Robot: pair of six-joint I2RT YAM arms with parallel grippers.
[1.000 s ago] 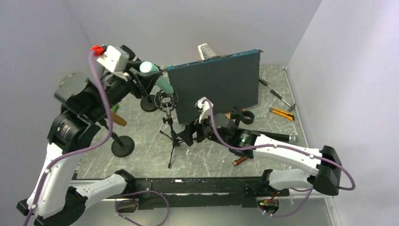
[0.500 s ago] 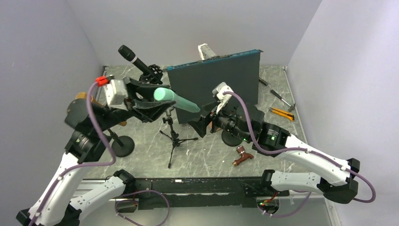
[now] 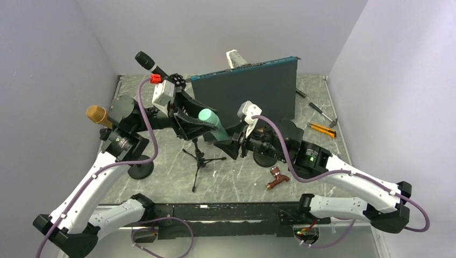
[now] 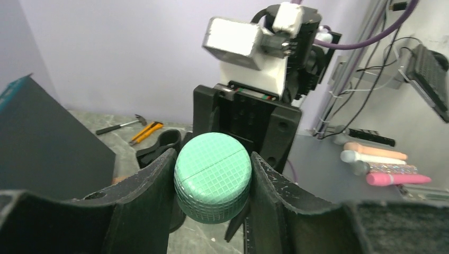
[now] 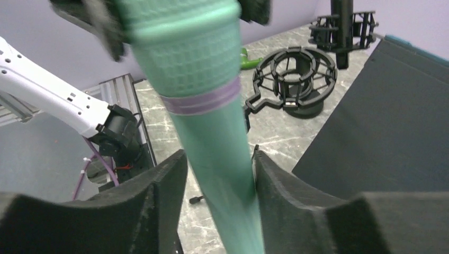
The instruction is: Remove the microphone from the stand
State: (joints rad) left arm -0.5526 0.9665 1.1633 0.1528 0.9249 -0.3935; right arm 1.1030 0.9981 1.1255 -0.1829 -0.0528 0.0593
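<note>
**Item:** microphone, mint green, with a mesh grille and a tapering smooth handle.

**Location:** in the air, clear of the tripod stand and roughly at its 12 o'clock. The empty shock mount shows in the right wrist view. The microphone slopes down from the grille towards 4 o'clock.

**Holders:** the left gripper has its jaws closed on the grille. The right gripper has a jaw on each side of the handle. The jaws are blurred in the right wrist view, and whether they are pressing on it is uncertain.

**Handling (judged):**
- Rigid and fairly light.
- Weight sits towards the grille end.
- The handle is smooth and tapered, so it could slide through the pads.
- The mesh could dent under a hard squeeze.
- The best hold is mid-handle, below the purple band, across the narrow width.

**Change from earlier frames:**
- One second ago the left gripper held the microphone by its grille, and the right gripper was low beside the tripod.
- Half a second ago the microphone was lifted out and lay nearly level, with the right gripper's jaws spread just short of the handle tip.
- Now the left arm has swung inward and the handle is seated between the right jaws.
</note>
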